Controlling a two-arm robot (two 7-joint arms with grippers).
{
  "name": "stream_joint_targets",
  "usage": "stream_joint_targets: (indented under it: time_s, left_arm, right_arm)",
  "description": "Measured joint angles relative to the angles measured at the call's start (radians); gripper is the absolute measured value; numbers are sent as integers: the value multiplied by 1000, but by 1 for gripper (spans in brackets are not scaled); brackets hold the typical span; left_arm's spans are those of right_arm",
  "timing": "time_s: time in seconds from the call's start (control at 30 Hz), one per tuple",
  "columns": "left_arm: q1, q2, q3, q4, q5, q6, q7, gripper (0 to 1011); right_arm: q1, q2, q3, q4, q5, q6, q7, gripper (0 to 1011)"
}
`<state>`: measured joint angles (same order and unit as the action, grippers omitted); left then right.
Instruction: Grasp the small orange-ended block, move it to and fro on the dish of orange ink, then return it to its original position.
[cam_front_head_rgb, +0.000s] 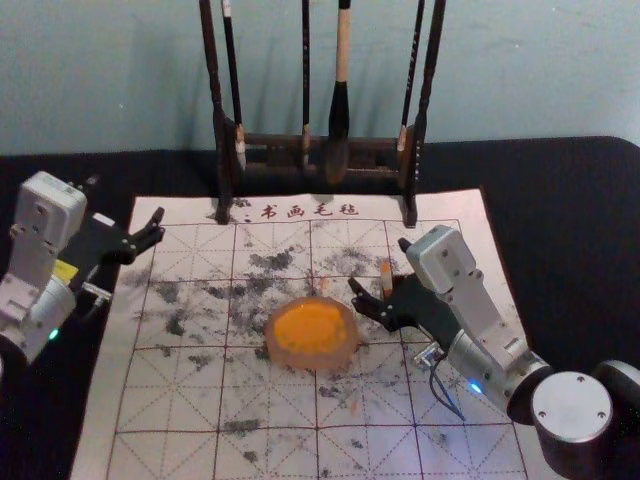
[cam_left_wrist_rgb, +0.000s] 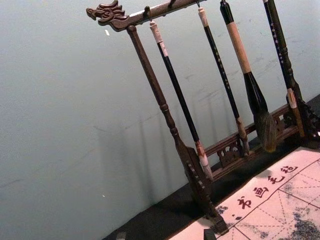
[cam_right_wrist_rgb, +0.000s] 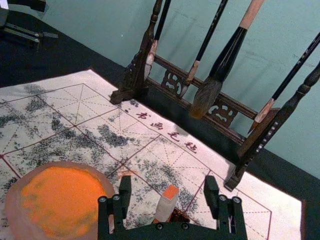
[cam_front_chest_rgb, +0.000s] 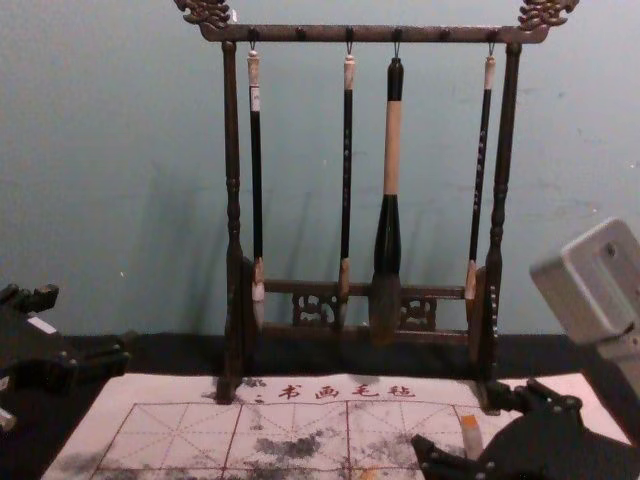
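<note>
We logged a gridded mat (cam_front_head_rgb: 160, 400), with the brush rack (cam_front_head_rgb: 222, 160) at its far edge. Left gripper (cam_front_head_rgb: 127, 197) was idle by the mat's left edge, fingers wide. We had the right gripper (cam_front_head_rgb: 379, 265) right of the dish of orange ink (cam_front_head_rgb: 336, 360), fingers wide. We saw the orange-ended block (cam_right_wrist_rgb: 166, 206) orange end up, right of the dish, lined up between the right fingers, untouched.

The Chinese characters “书画毛毡” (cam_front_head_rgb: 310, 211) stand in dark red along the far edge of a gridded white mat (cam_front_head_rgb: 170, 400), between the feet of a wooden rack (cam_front_chest_rgb: 232, 150) where hanging brushes (cam_front_chest_rgb: 347, 150) carry vertical lettering too small to read
</note>
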<state>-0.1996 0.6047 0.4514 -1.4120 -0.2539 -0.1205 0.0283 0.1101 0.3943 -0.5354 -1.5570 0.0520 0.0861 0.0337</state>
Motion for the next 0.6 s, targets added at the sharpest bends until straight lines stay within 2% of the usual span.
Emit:
stream_joint_targets:
  time_s: [0.33,0.37,0.57,0.6]
  left_arm:
    - [0,0,0,0,0,0,0,1001]
    - [0,0,0,0,0,0,0,1001]
    - [0,0,0,0,0,0,0,1001]
    - [0,0,0,0,0,0,0,1001]
  right_arm:
    - [0,1,0,-1,1,-1,0,687]
    - [0,1,0,-1,1,-1,0,625]
    - [0,1,0,-1,2,-1,0,463]
    - [0,1,0,-1,2,-1,0,399]
